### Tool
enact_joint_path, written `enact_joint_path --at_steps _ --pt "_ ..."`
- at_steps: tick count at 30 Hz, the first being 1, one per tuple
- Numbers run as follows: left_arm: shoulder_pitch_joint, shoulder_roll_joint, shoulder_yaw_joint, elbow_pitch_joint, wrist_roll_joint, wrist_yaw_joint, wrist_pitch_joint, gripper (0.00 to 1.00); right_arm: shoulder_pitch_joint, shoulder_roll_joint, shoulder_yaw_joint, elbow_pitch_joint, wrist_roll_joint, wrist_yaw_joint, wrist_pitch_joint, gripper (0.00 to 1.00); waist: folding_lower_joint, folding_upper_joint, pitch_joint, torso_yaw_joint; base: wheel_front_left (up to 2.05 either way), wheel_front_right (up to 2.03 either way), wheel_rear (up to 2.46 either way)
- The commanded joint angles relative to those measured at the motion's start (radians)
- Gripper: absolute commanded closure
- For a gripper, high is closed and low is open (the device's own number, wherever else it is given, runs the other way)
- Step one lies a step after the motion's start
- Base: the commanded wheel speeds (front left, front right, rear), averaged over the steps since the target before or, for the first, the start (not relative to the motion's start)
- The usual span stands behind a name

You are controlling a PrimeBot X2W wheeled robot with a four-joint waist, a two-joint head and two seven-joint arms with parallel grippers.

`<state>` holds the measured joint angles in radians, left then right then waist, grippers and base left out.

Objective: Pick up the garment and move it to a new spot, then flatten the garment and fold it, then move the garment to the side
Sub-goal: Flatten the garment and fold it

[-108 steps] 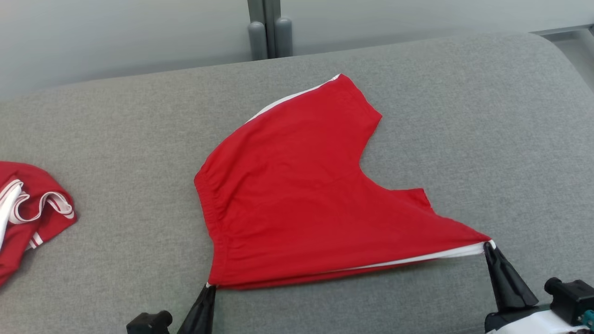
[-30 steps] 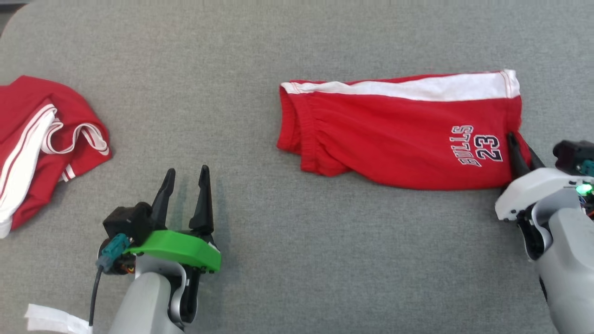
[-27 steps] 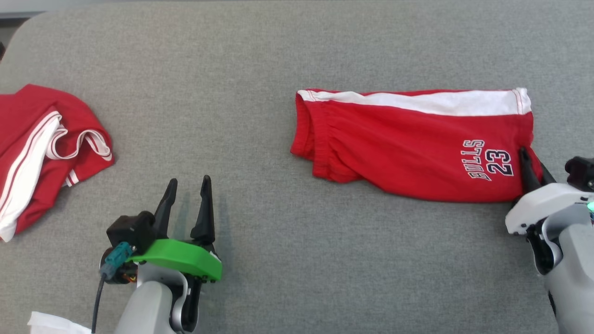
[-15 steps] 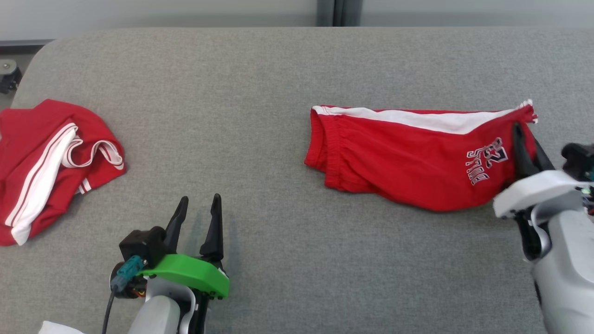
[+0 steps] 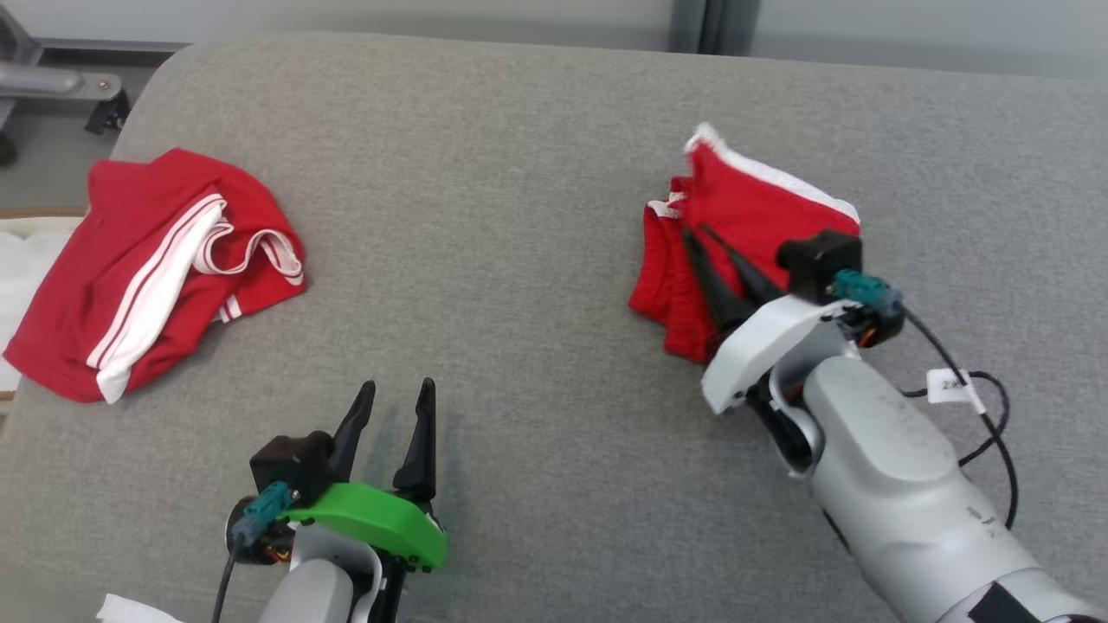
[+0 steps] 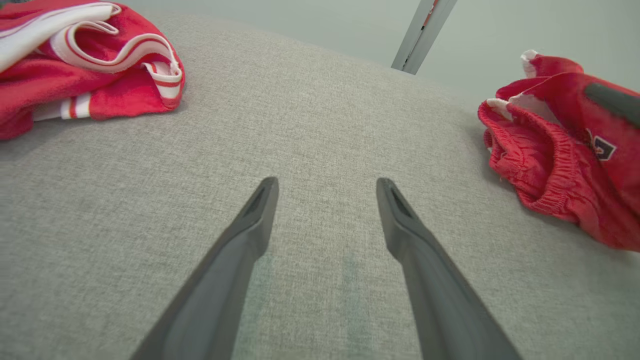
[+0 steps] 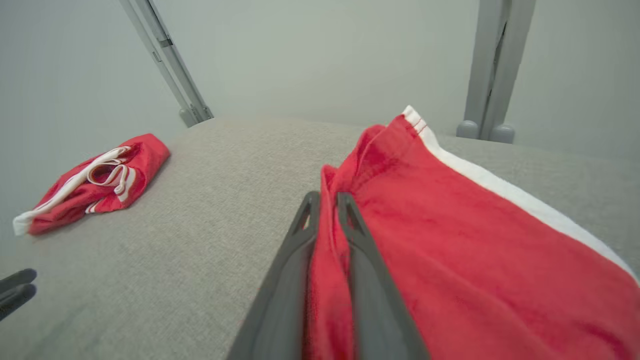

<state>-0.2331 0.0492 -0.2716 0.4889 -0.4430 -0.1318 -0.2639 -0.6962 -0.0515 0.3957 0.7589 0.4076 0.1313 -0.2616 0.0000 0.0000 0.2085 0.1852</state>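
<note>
Garments: two, both red with white trim; well apart on the grey counter [image 5: 519,173]
Red shorts [image 5: 753,208]: one pair; on the robot's right half of the counter; bunched and doubled over; white side stripe along the far edge; gathered waistband faces the left side; lower layers rest on the counter, the top fold stands raised
Red striped garment [image 5: 164,251]: one; crumpled near the counter's left edge; apart from both grippers
Right gripper [image 5: 698,234]: two fingers, narrow; a fold of the red shorts pinched between them
Left gripper [image 5: 396,386]: two fingers, spread wide, holding nothing; over bare counter, between the two garments and nearer the robot
</note>
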Motion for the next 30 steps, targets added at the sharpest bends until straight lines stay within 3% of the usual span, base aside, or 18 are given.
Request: enact_joint_path --at_steps 1,6,10,24,30 --pt "-0.015 0.004 0.0 0.003 -0.007 0.002 -0.001 0.0 0.001 -0.001 0.042 0.001 0.037 -0.001 -0.003 0.0 0.0 0.0 0.002 0.03 0.0 0.0 0.0" --pt "-0.004 0.003 0.01 0.011 -0.001 0.002 -0.001 0.0 0.018 -0.003 0.2 -0.036 0.159 -0.001 -0.004 0.0 0.0 0.0 -0.006 0.025 0.0 0.0 0.0" --pt "0.009 0.003 0.021 0.007 0.014 0.002 -0.001 0.0 0.034 -0.003 0.193 -0.064 0.159 -0.001 -0.004 0.0 0.0 0.0 -0.018 -0.005 0.0 0.0 0.0" --pt "0.044 0.006 0.056 -0.045 0.152 0.002 -0.001 0.0 0.26 -0.001 -0.36 -0.233 -0.184 -0.001 -0.003 0.0 0.0 0.0 -0.067 -0.102 0.0 0.0 0.0" --pt "0.074 0.011 0.085 -0.075 0.209 0.002 -0.001 0.0 0.358 -0.001 -0.479 -0.303 -0.229 -0.001 -0.003 0.0 0.0 0.0 -0.09 -0.136 0.0 0.0 0.0"
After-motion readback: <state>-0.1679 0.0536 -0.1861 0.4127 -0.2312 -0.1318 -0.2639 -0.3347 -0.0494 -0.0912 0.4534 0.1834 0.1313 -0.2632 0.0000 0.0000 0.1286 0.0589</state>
